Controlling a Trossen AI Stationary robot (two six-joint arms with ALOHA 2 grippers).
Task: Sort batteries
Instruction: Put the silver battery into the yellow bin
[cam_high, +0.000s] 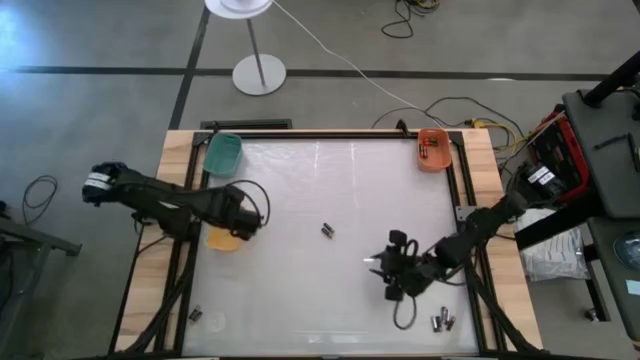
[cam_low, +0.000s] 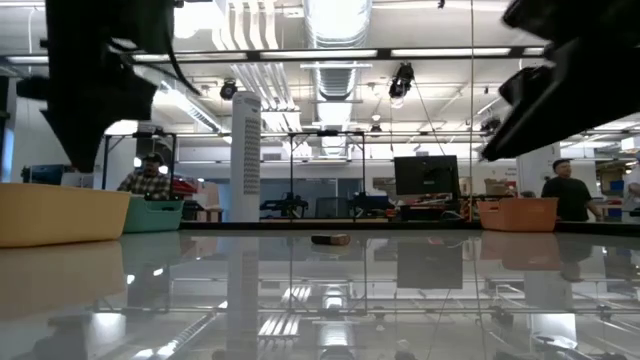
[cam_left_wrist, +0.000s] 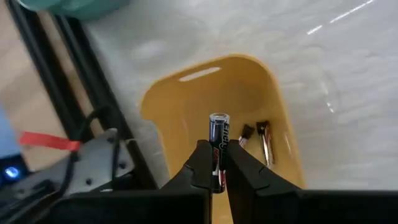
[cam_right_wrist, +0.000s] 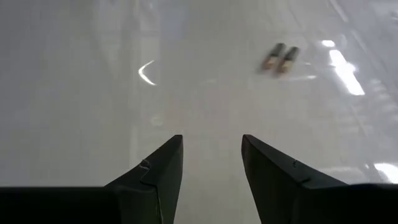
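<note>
**Battery poised over the yellow bin**

Our left gripper clamps a dark battery upright above the yellow bin, at nine o'clock on the table. If we release off-centre, it may strike the rim and roll out. Our right gripper, jaws apart and empty, moves at four o'clock, with two batteries lying ahead.

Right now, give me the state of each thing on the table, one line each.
Left gripper: shut on a battery, above the yellow bin.
Right gripper: fingers open, empty, over bare table.
Yellow bin: holds a few batteries.
Orange bin: holds batteries.
Green bin: contents unclear.
Battery pair: lying loose mid-table.
</note>
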